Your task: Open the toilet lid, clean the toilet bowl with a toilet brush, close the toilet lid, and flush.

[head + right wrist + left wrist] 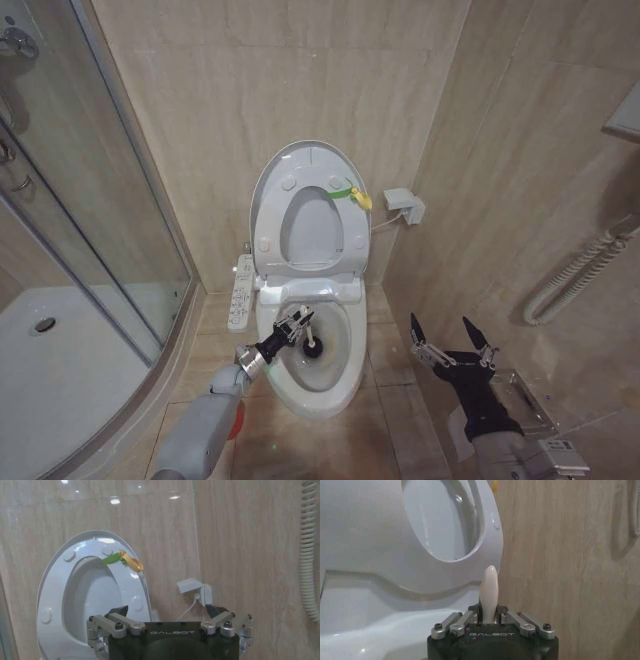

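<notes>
Gripping the toilet brush (308, 338), left gripper (291, 328) over toilet bowl (345, 372)

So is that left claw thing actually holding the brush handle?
Touching. In the left wrist view the left end effector is clamped on the toilet brush handle, which sticks up from between its fingers; the head view shows the same over the toilet bowl.

toilet brush (312, 347) head dark, bristles indistinct

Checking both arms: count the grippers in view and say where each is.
2. The left gripper is over the toilet bowl, shut on the brush; the right gripper hangs open beside the bowl.
</notes>
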You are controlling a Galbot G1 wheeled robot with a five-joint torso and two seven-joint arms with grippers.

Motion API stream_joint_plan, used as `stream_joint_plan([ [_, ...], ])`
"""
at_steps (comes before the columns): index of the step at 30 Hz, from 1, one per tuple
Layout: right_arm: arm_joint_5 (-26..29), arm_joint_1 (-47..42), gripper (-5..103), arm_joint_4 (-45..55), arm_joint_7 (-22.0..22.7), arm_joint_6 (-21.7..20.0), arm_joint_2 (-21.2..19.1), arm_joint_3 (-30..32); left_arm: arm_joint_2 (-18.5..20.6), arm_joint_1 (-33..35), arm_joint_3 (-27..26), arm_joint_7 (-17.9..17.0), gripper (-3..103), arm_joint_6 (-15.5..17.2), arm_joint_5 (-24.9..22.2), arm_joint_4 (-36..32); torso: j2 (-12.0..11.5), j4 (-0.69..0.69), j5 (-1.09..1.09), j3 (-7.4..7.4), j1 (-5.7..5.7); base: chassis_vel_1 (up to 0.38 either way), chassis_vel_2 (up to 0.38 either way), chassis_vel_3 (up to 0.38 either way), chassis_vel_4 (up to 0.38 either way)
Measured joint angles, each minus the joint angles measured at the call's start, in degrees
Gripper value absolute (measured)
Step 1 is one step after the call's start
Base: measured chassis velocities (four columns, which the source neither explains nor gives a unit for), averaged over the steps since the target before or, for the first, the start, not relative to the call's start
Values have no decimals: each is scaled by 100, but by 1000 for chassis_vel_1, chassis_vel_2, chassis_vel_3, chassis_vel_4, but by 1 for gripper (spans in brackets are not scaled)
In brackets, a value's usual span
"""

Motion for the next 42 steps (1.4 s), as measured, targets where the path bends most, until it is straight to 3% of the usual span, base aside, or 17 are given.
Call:
stream_joint_plan([
  [3,0,0,100,0,0,0,0,0,20,61,216,-156,20,107,-418,-540,0,-2,0,0,0,0,0,0,0],
  [7,0,0,100,0,0,0,0,0,-56,52,337,-295,20,179,-634,-940,0,-3,0,0,0,0,0,0,0],
  [15,0,0,100,0,0,0,0,0,-362,228,347,-336,20,263,-975,-940,0,-1,1,0,0,0,0,0,0],
  [26,0,0,100,0,0,0,0,0,-465,312,238,-184,20,218,-999,-486,1,0,0,-1,-1,0,0,0,0],
  [33,0,0,100,0,0,0,0,0,-558,210,170,-309,20,252,-1184,-740,1,-4,-1,0,0,0,0,0,0],
  [42,0,0,100,0,0,0,0,0,-683,490,84,-146,20,131,-998,-473,1,0,-1,-1,-1,0,0,0,0],
])
